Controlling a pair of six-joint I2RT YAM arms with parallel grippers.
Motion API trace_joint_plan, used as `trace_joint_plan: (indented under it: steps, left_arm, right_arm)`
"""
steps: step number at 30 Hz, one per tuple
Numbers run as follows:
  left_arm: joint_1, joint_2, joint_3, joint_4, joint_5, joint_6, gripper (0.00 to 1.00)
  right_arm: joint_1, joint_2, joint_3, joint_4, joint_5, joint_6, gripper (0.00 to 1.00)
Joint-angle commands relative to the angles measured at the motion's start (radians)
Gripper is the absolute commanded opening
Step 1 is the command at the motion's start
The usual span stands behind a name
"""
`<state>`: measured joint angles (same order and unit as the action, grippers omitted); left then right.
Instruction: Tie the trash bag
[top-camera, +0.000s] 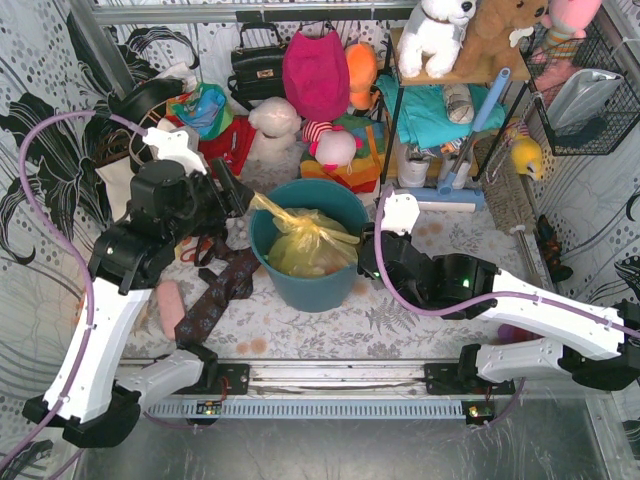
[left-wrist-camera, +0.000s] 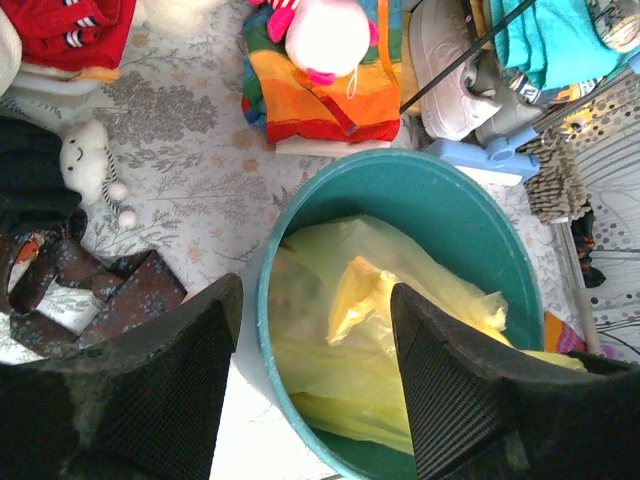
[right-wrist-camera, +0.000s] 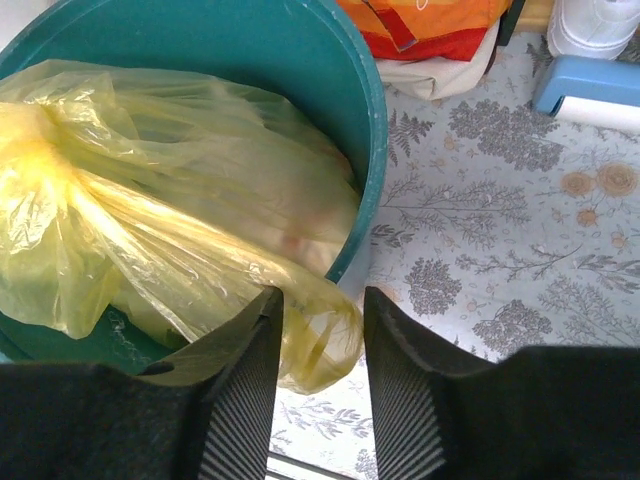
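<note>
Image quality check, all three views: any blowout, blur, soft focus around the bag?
Top external: even light, sharp, the trash bag well exposed. Left wrist: the white plush at the top edge is blown out; the left pincer is dark and soft. Right wrist: the bag's gathered left part glares to flat yellow; the right pincer is underexposed.

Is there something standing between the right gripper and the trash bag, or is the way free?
Nothing visible stands in the way. A loose flap of the trash bag hangs over the rim of the teal bin and lies directly between the fingers of the right gripper.
</note>
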<state>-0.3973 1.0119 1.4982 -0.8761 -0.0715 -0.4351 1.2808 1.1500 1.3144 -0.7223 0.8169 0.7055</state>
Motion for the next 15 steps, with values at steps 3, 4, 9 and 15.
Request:
trace_joint_plan:
  steps: [3,4,9,15]
  left_arm:
    - [0.005,0.053,0.047,0.055,0.025,-0.032,0.69]
    - [0.005,0.058,0.042,0.052,0.033,-0.031,0.69]
    - [0.004,0.082,0.028,-0.008,0.08,-0.012,0.62]
    - [0.003,0.047,-0.007,-0.023,0.164,0.012,0.47]
  right_arm:
    - [0.006,-0.022,0.022,0.003,0.029,-0.033,0.34]
    - [0.005,-0.021,0.023,0.004,0.026,-0.034,0.33]
    - [0.005,-0.019,0.025,0.014,0.019,-0.036,0.26]
    - [0.005,-0.016,0.029,0.024,0.019,-0.05,0.25]
